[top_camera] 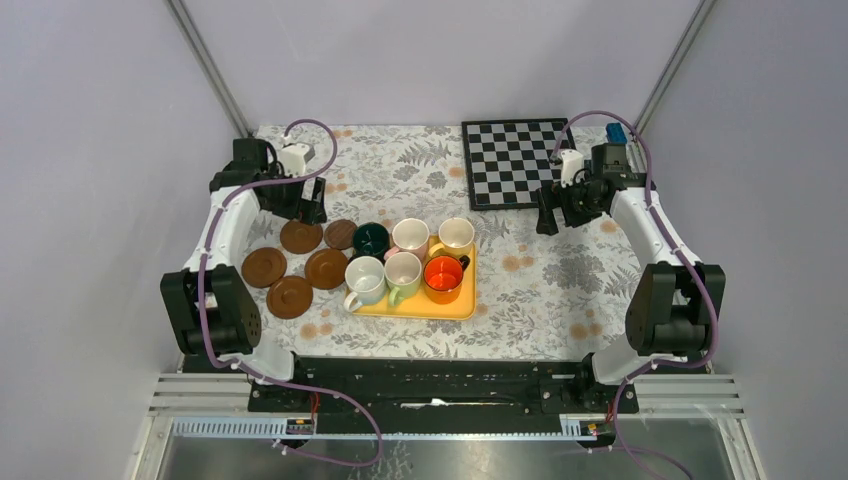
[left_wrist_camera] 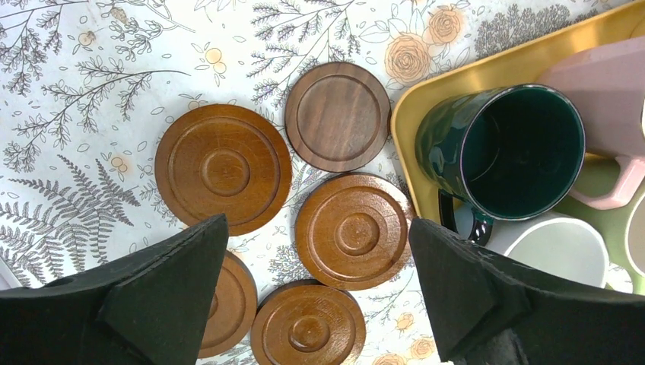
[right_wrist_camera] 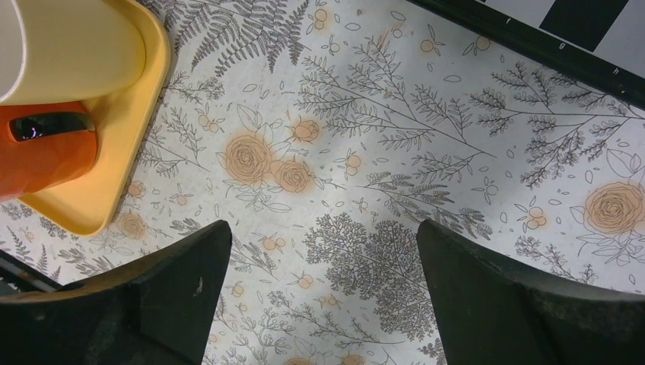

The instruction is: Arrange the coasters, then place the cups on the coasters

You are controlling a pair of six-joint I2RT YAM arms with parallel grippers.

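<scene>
While my left gripper [left_wrist_camera: 317, 224] and right gripper [right_wrist_camera: 323, 228] hang wide open and empty, brown coasters [top_camera: 264, 267] lie beside the yellow tray [top_camera: 412, 308] full of cups [top_camera: 403, 270].

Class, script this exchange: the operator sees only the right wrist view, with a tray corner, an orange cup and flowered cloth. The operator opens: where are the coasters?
Observer: Five coasters show, lying flat on the cloth just left of the yellow tray.
Operator: Is any cup on one?
Observer: No; all six cups stand on the tray, the dark green cup in its far left corner.
Operator: And the left gripper?
Observer: The left gripper hangs open above the coasters, holding nothing.
</scene>
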